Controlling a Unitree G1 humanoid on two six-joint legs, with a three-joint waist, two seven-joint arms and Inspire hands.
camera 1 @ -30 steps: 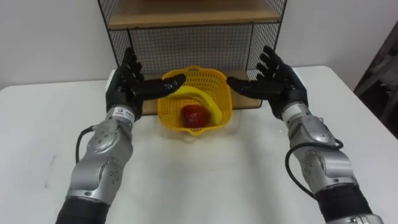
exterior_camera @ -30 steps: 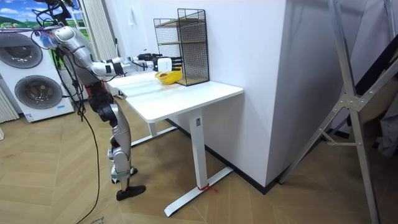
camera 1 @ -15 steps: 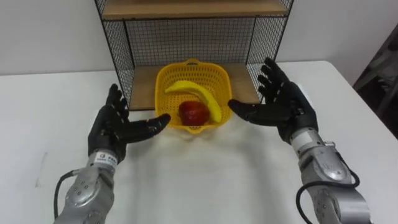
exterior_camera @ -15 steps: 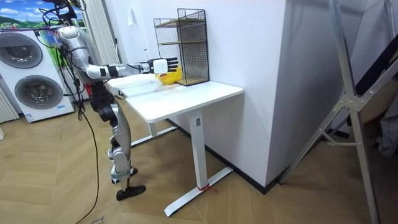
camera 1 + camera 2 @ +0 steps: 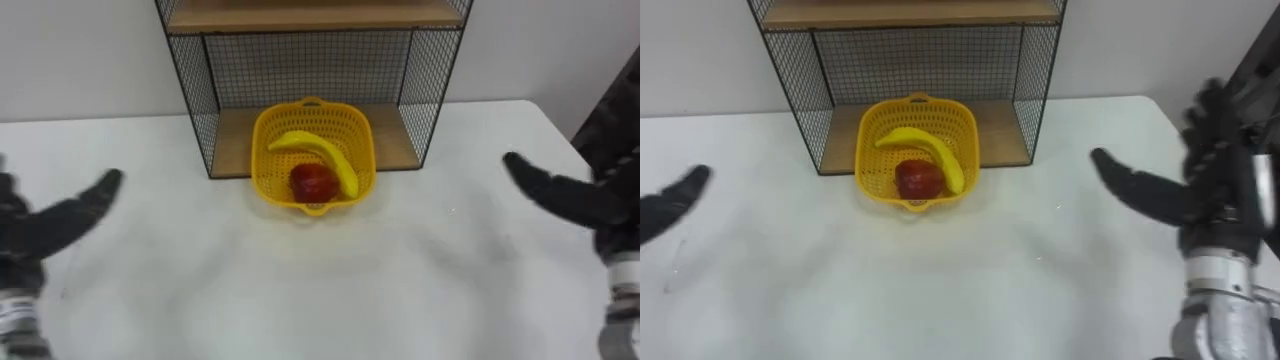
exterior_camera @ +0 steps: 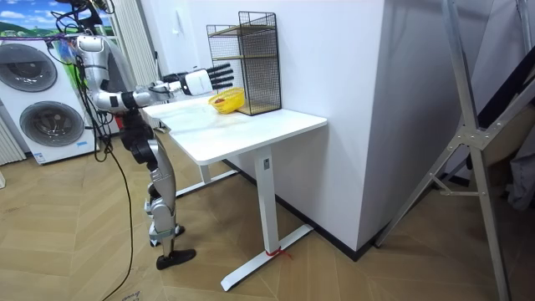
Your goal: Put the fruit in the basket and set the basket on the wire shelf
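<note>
On the wire shelf's (image 5: 232, 148) lowest board sits the yellow basket (image 5: 264, 172), its front lip poking past the shelf's front edge. It rests unsupported, so I judge it already set down. Inside it a banana (image 5: 322, 156) lies against a red apple (image 5: 314, 184). The banana's long axis slants from the shelf's back left toward its front right. The left hand (image 5: 48, 226) and right hand (image 5: 566, 196) hover wide of the shelf on either side, fingers straight, holding nothing.
</note>
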